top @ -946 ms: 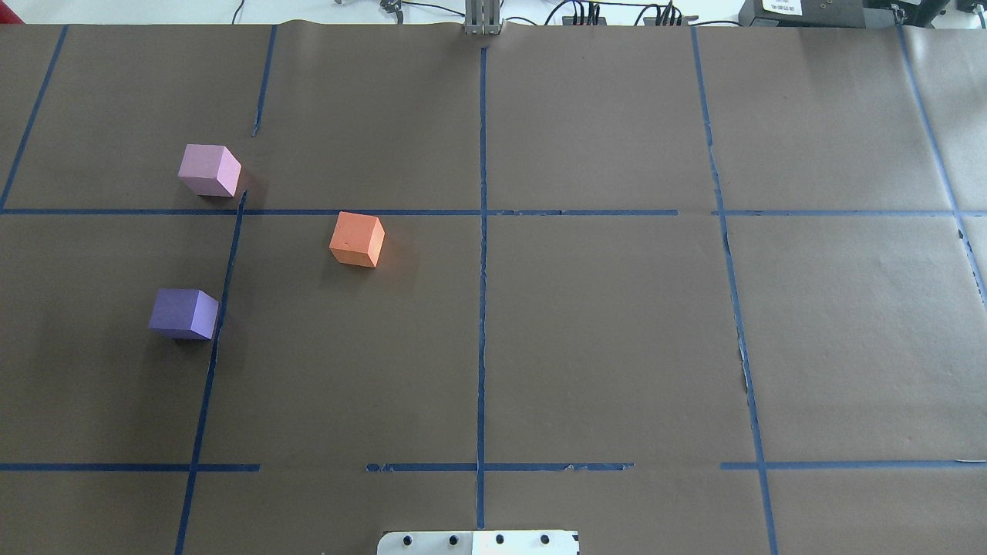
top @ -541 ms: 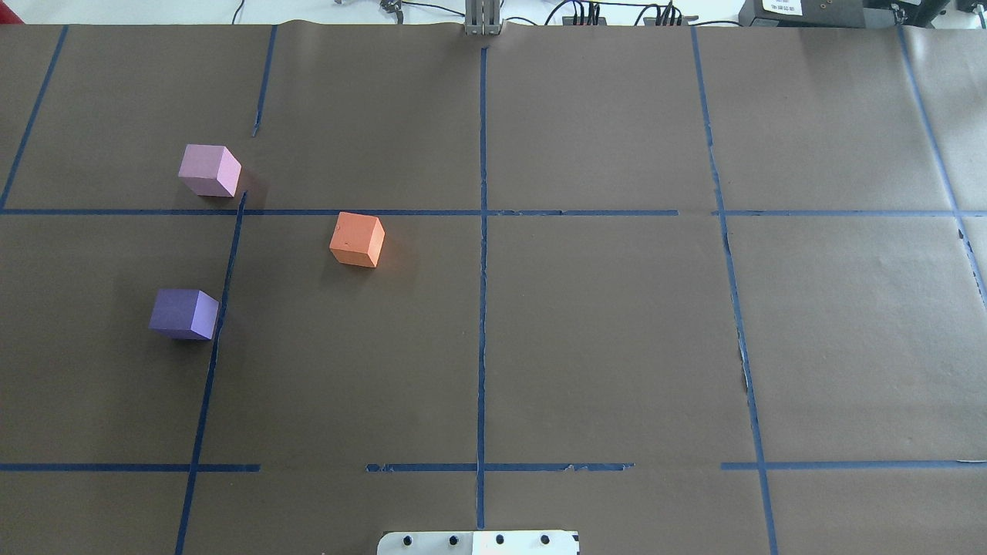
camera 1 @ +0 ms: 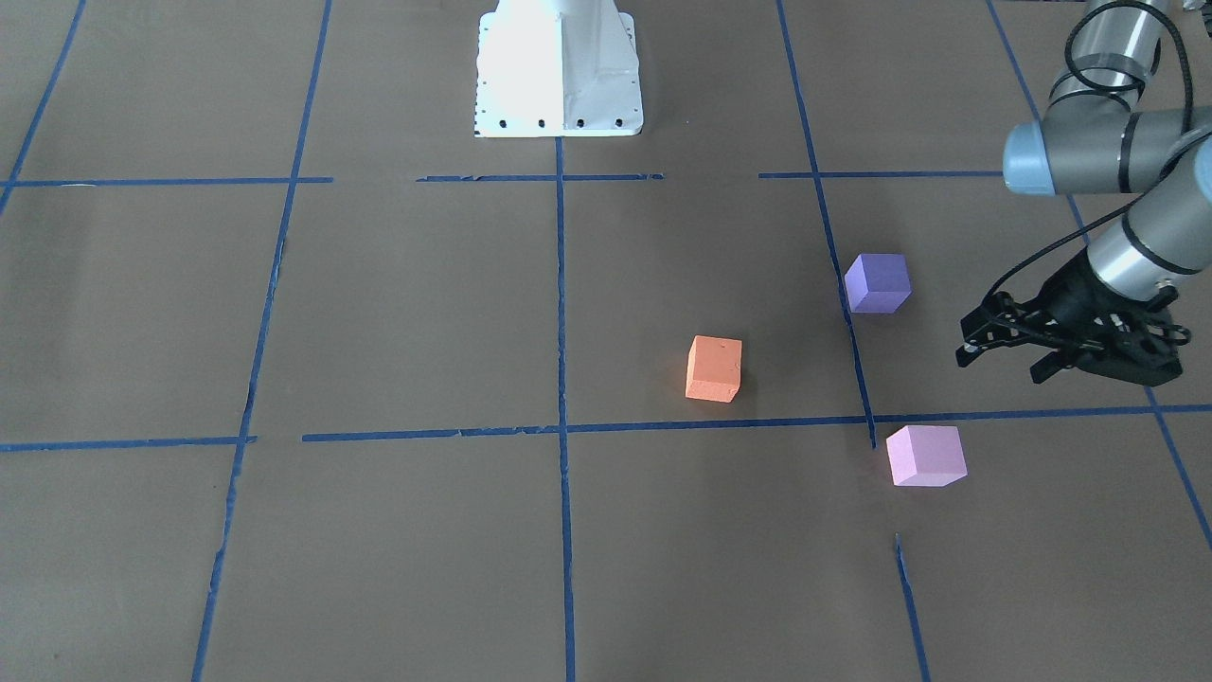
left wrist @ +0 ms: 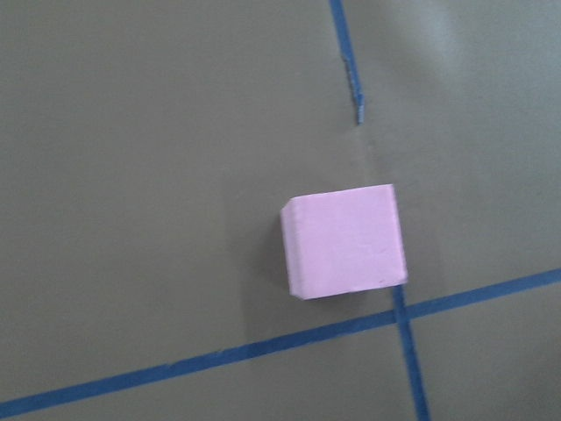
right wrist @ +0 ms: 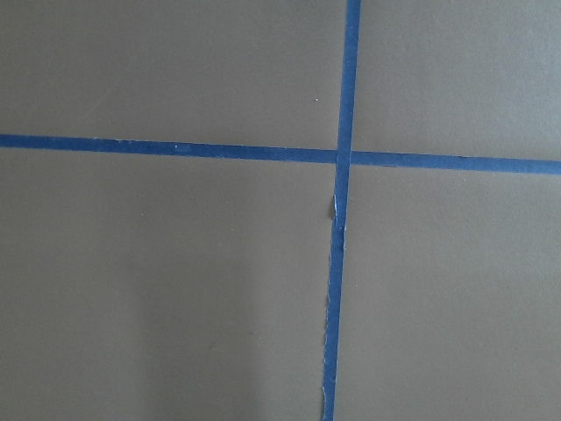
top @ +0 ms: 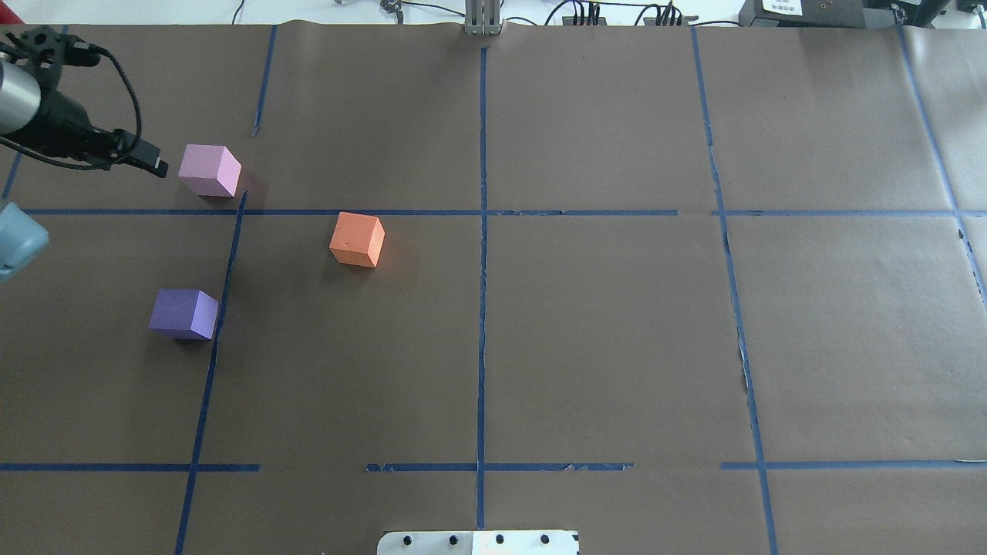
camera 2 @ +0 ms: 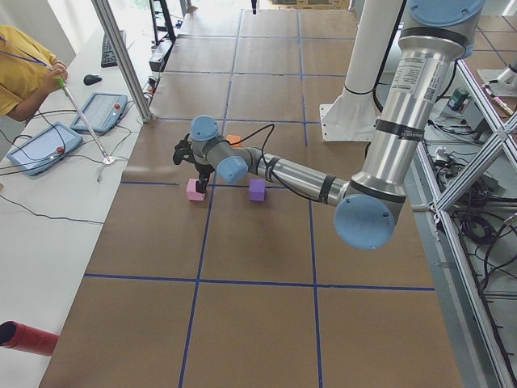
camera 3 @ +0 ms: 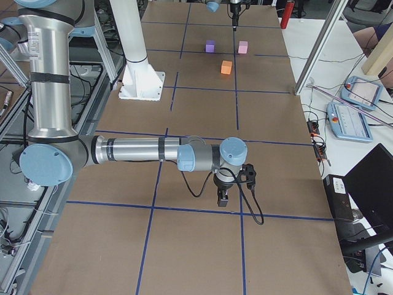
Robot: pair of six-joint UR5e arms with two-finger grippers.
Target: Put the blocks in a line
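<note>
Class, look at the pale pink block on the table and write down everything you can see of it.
The pale pink block is a small matte cube, plain pink-lilac, with crisp edges and no markings. It sits flat on the brown paper table cover, turned slightly against the blue tape grid, beside a tape crossing. Only the cover touches it; the orange block and purple block lie apart. The left gripper hangs close by, open, not in contact.

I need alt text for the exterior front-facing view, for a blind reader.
Three small cubes sit apart, not in a line, on a brown table gridded with blue tape: an orange block, a purple block and a pink block. The left gripper, open and empty, hangs at the view's right, near the last two.
</note>
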